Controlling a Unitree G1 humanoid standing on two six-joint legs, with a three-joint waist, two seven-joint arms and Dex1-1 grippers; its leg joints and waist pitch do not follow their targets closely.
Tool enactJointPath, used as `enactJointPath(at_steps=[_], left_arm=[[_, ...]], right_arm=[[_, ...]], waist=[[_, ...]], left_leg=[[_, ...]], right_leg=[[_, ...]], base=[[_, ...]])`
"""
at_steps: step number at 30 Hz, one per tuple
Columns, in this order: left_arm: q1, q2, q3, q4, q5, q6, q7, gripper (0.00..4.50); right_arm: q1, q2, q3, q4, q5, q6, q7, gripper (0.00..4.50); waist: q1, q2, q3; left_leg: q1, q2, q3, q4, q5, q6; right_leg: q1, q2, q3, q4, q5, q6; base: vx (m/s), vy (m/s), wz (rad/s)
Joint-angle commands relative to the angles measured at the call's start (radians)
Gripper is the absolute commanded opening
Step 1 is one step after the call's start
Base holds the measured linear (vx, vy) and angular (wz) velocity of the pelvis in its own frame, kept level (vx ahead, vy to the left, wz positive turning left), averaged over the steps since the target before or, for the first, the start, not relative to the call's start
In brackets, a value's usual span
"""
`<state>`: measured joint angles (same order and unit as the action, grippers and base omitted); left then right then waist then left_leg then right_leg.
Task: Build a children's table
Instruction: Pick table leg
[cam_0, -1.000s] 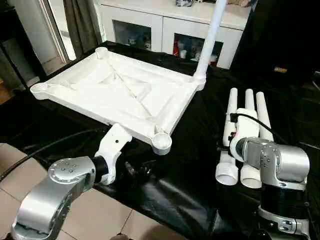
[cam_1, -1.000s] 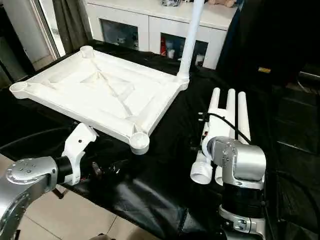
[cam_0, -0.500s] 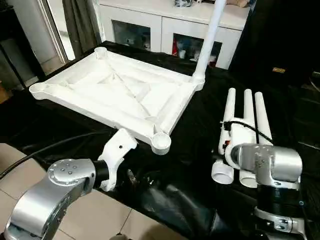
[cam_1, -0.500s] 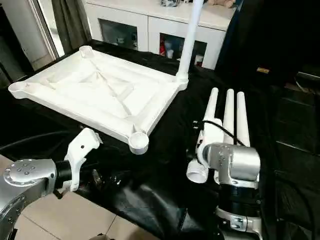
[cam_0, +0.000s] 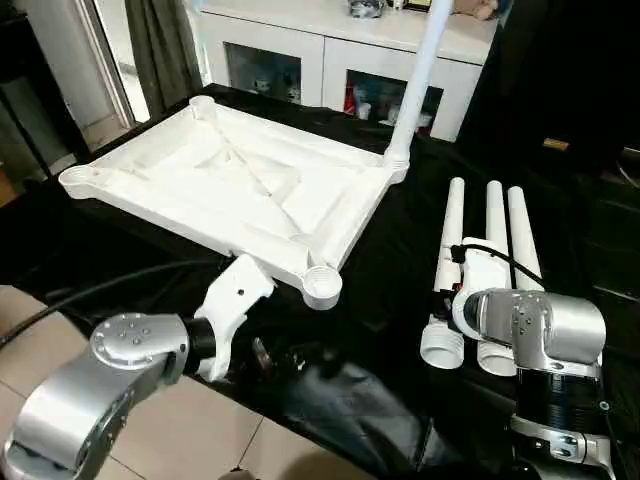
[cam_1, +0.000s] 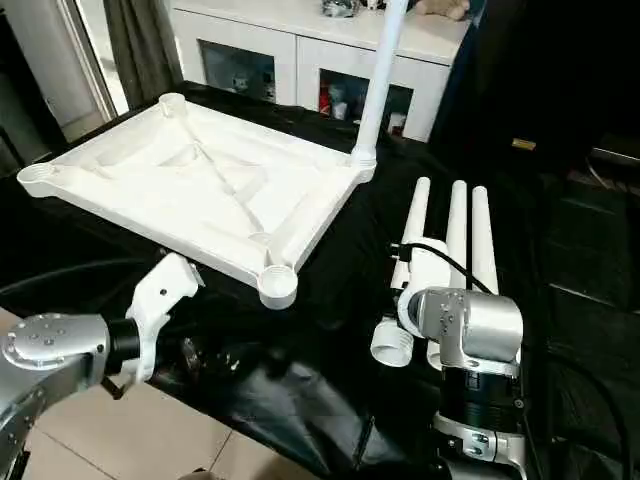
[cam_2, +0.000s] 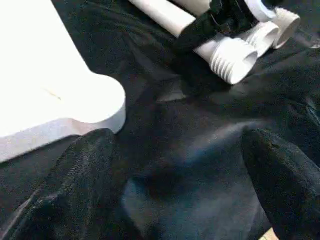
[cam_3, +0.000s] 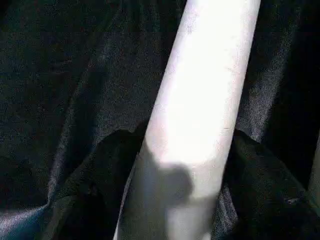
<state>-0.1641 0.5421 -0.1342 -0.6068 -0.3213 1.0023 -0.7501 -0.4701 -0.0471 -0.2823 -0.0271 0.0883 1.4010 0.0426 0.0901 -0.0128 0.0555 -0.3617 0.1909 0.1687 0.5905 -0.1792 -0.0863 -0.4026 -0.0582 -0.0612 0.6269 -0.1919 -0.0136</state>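
From the head, the tabletop (cam_0: 235, 190) lies upside down on the black cloth (cam_0: 380, 300), ribs up, with one leg (cam_0: 415, 80) already standing in its far right socket. Three loose legs (cam_0: 487, 250) lie side by side to my right. A second ago my right gripper (cam_2: 200, 31) hung over them with its jaws wide; since then it has come down around the leg nearest the tabletop (cam_0: 445, 275).

In the left wrist view, my left gripper (cam_2: 175, 175) is spread wide and empty, hovering over bare cloth just beside the tabletop's near corner socket (cam_2: 102, 102). Beyond it I see my right fingers (cam_2: 200, 27) dark around that leg, close behind its threaded end.

In the right wrist view, the leg (cam_3: 200, 115) runs between my two fingers (cam_3: 107, 170), one on each side and pressed close. The jaws have narrowed onto it, though I cannot yet tell whether the grip is firm.

I judge the second leg is being picked up, probably for the near socket beside my left gripper.
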Motion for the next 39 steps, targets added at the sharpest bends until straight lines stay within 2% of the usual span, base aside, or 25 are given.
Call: enactJointPath(at_steps=[1,4,5,8,9,11,13,15,17,18,19,20,21,22,23,24,26,27,28,29,30,34,37,38,39], left_arm=[[-0.019,0.008,0.002,0.006,-0.010,-0.003,0.003,4.50],[-0.028,0.003,0.007,0.011,-0.016,-0.003,0.007,4.50],[-0.042,-0.007,0.011,0.023,-0.013,-0.009,0.020,4.50],[-0.069,-0.023,-0.003,0.055,0.028,-0.029,0.070,4.50],[-0.074,-0.026,-0.009,0.062,0.037,-0.029,0.081,4.50],[-0.097,-0.065,-0.016,0.109,0.057,-0.085,0.114,4.50],[-0.105,-0.082,-0.012,0.129,0.062,-0.104,0.128,4.50],[-0.138,-0.148,0.012,0.188,0.077,-0.186,0.184,4.50],[-0.195,-0.219,0.037,0.251,0.070,-0.240,0.230,4.50],[-0.228,-0.248,0.048,0.283,0.060,-0.248,0.242,4.50],[-0.256,-0.272,0.061,0.308,0.045,-0.242,0.249,4.50],[-0.285,-0.298,0.075,0.331,0.038,-0.250,0.267,4.50],[-0.325,-0.333,0.093,0.360,0.029,-0.256,0.289,4.50],[-0.325,-0.333,0.093,0.360,0.029,-0.256,0.289,4.50],[-0.363,-0.356,0.116,0.385,-0.005,-0.212,0.286,4.50],[-0.418,-0.397,0.169,0.423,-0.088,-0.152,0.268,4.50],[-0.497,-0.450,0.240,0.479,-0.196,-0.088,0.250,4.50],[-0.536,-0.476,0.270,0.513,-0.248,-0.077,0.251,4.50],[-0.544,-0.481,0.277,0.520,-0.259,-0.073,0.252,4.50],[-0.569,-0.496,0.295,0.542,-0.292,-0.063,0.251,4.50],[-0.596,-0.514,0.312,0.566,-0.322,-0.056,0.254,4.50],[-0.651,-0.562,0.361,0.605,-0.408,-0.027,0.271,4.50],[-0.675,-0.589,0.391,0.612,-0.453,0.014,0.280,4.50],[-0.684,-0.595,0.403,0.616,-0.467,0.038,0.287,4.50],[-0.689,-0.599,0.409,0.619,-0.480,0.058,0.297,4.50]], right_arm=[[-0.007,0.012,-0.035,0.025,0.002,-0.017,-0.020,2.64],[-0.010,0.016,-0.047,0.027,0.004,-0.023,-0.023,2.34],[-0.012,0.018,-0.054,0.030,0.004,-0.035,-0.026,2.28],[-0.013,0.023,-0.069,0.032,0.004,-0.070,-0.039,2.13],[-0.013,0.025,-0.073,0.031,0.003,-0.081,-0.045,2.06],[-0.018,0.035,-0.100,0.005,0.012,-0.156,-0.059,1.94],[-0.020,0.039,-0.109,-0.006,0.016,-0.187,-0.062,1.91],[-0.032,0.057,-0.149,-0.035,0.046,-0.281,-0.058,1.88],[-0.052,0.086,-0.213,-0.071,0.133,-0.424,-0.001,1.88],[-0.059,0.099,-0.239,-0.089,0.182,-0.505,0.042,1.88],[-0.059,0.104,-0.246,-0.103,0.209,-0.556,0.074,1.88],[-0.060,0.111,-0.259,-0.119,0.244,-0.566,0.109,1.88],[-0.063,0.120,-0.280,-0.141,0.297,-0.566,0.155,1.88],[-0.063,0.120,-0.280,-0.141,0.297,-0.566,0.155,1.88],[-0.064,0.126,-0.300,-0.164,0.361,-0.531,0.208,1.88],[-0.051,0.118,-0.300,-0.203,0.439,-0.469,0.292,1.88],[-0.025,0.103,-0.288,-0.264,0.543,-0.386,0.411,1.87],[-0.005,0.087,-0.269,-0.291,0.588,-0.360,0.452,1.87],[-0.001,0.084,-0.265,-0.296,0.597,-0.354,0.461,1.87],[0.013,0.072,-0.250,-0.311,0.620,-0.342,0.484,1.87],[0.029,0.057,-0.229,-0.317,0.648,-0.347,0.503,1.87],[0.049,0.031,-0.191,-0.319,0.673,-0.364,0.525,1.87],[0.050,0.026,-0.186,-0.320,0.688,-0.356,0.539,1.87],[0.053,0.024,-0.187,-0.327,0.700,-0.341,0.550,1.87],[0.060,0.018,-0.179,-0.336,0.713,-0.326,0.564,1.87]], waist=[[0.003,0.007,-0.055],[0.004,0.008,-0.056],[0.005,0.013,-0.057],[0.006,0.015,-0.056],[0.006,0.012,-0.056],[0.006,0.018,-0.057],[0.008,0.015,-0.060],[0.009,0.014,-0.062],[0.008,0.011,-0.062],[0.011,0.012,-0.068],[0.013,0.011,-0.070],[0.013,0.010,-0.071],[0.012,-0.004,-0.070],[0.015,0.000,-0.070],[0.014,0.003,-0.069],[0.015,-0.004,-0.069],[0.024,-0.006,-0.072],[0.030,-0.007,-0.073],[0.032,-0.008,-0.074],[0.031,-0.017,-0.072],[0.035,-0.014,-0.072],[0.042,-0.023,-0.066],[0.047,-0.023,-0.066],[0.047,-0.029,-0.065],[0.050,-0.028,-0.064]], left_leg=[[0.013,0.021,-0.012,-0.077,-0.206,-0.080],[0.013,0.020,-0.012,-0.077,-0.212,-0.083],[0.014,0.021,-0.013,-0.077,-0.213,-0.085],[0.018,0.020,-0.013,-0.078,-0.238,-0.088],[0.016,0.020,-0.014,-0.079,-0.237,-0.086],[0.016,0.020,-0.014,-0.078,-0.233,-0.087],[0.015,0.020,-0.014,-0.076,-0.222,-0.086],[0.014,0.020,-0.011,-0.073,-0.210,-0.077],[0.007,0.020,-0.009,-0.073,-0.194,-0.065],[0.013,0.022,-0.008,-0.069,-0.195,-0.055],[0.006,0.022,-0.009,-0.068,-0.164,-0.042],[0.004,0.022,-0.010,-0.066,-0.146,-0.038],[0.001,0.021,-0.008,-0.065,-0.122,-0.023],[0.001,0.020,-0.008,-0.064,-0.114,-0.015],[-0.002,0.021,-0.009,-0.063,-0.098,-0.007],[0.002,0.014,-0.001,-0.058,-0.103,0.007],[-0.003,0.012,-0.001,-0.053,-0.071,0.032],[-0.003,0.018,-0.004,-0.053,-0.061,0.044],[-0.003,0.019,-0.005,-0.053,-0.059,0.046],[-0.006,0.021,-0.004,-0.054,-0.052,0.049],[-0.004,0.021,-0.005,-0.054,-0.053,0.049],[-0.004,0.022,-0.002,-0.057,-0.090,0.031],[-0.003,0.023,-0.003,-0.058,-0.097,0.020],[-0.003,0.024,-0.003,-0.059,-0.103,0.016],[-0.002,0.024,-0.004,-0.060,-0.104,0.015]], right_leg=[[0.038,-0.067,0.051,-0.087,-0.317,-0.045],[0.038,-0.066,0.051,-0.086,-0.313,-0.049],[0.038,-0.066,0.050,-0.085,-0.309,-0.052],[0.037,-0.065,0.051,-0.090,-0.326,-0.047],[0.039,-0.066,0.050,-0.090,-0.333,-0.041],[0.039,-0.067,0.050,-0.091,-0.333,-0.039],[0.041,-0.067,0.050,-0.091,-0.314,-0.042],[0.042,-0.067,0.051,-0.091,-0.282,-0.046],[0.046,-0.070,0.051,-0.090,-0.255,-0.056],[0.045,-0.070,0.051,-0.087,-0.237,-0.062],[0.050,-0.070,0.049,-0.080,-0.189,-0.073],[0.052,-0.068,0.049,-0.076,-0.160,-0.080],[0.056,-0.065,0.049,-0.074,-0.121,-0.089],[0.057,-0.068,0.049,-0.070,-0.113,-0.096],[0.057,-0.068,0.048,-0.071,-0.110,-0.101],[0.057,-0.065,0.047,-0.073,-0.123,-0.110],[0.062,-0.065,0.046,-0.069,-0.084,-0.138],[0.060,-0.069,0.045,-0.069,-0.071,-0.152],[0.061,-0.070,0.044,-0.068,-0.068,-0.157],[0.062,-0.071,0.044,-0.068,-0.068,-0.162],[0.062,-0.073,0.043,-0.068,-0.078,-0.165],[0.058,-0.077,0.044,-0.088,-0.219,-0.123],[0.057,-0.078,0.043,-0.090,-0.252,-0.107],[0.056,-0.076,0.043,-0.090,-0.257,-0.098],[0.055,-0.077,0.042,-0.091,-0.259,-0.094]], base=[[0.000,0.000,0.00],[0.000,0.000,0.00],[0.000,0.000,0.00],[0.000,0.000,0.00],[0.000,0.000,0.00],[0.000,0.000,0.00],[0.000,0.000,0.00],[0.000,0.000,0.00],[0.000,0.000,0.00],[0.000,0.000,0.00],[0.000,0.000,0.00],[0.000,0.000,0.00],[0.000,0.000,0.00],[0.000,0.000,0.00],[0.000,0.000,0.00],[0.000,0.000,0.00],[0.000,0.000,0.00],[0.000,0.000,0.00],[0.000,0.000,0.00],[0.000,0.000,0.00],[0.000,0.000,0.00],[0.000,0.000,0.00],[0.000,0.000,0.00],[0.000,0.000,0.00],[0.000,0.000,0.00]])
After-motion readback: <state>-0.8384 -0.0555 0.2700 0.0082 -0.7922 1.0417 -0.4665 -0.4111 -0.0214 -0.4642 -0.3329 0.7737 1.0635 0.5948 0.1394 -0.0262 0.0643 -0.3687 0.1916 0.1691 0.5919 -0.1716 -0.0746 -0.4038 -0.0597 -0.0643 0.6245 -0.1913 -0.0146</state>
